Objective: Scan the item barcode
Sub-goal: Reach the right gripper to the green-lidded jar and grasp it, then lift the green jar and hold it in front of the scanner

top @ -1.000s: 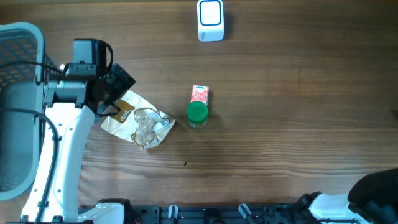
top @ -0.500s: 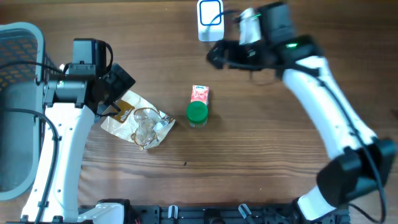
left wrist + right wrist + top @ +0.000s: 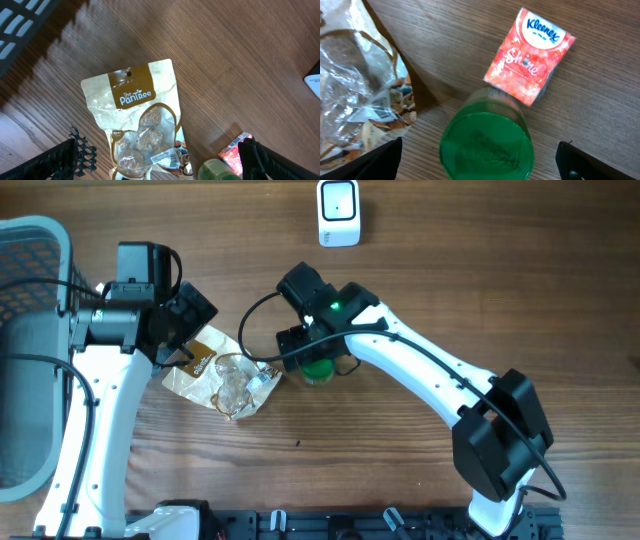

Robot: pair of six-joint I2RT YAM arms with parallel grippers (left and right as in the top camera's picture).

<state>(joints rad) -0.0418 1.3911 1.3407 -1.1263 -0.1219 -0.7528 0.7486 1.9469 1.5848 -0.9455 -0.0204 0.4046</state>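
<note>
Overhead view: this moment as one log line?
left gripper: open, over brown-and-cream snack pouch | right gripper: open, over green-lidded jar | red tissue pack: beside jar | white box scanner: apart

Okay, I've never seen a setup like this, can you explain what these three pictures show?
Two robot arms work at a wooden table. One picture looks down from above; the other two come from cameras on the wrists. The left gripper hangs open over a snack bag; the right gripper hangs open over a green-lidded jar beside a tissue pack. A white scanner stands at the far edge. Nothing is held.
</note>
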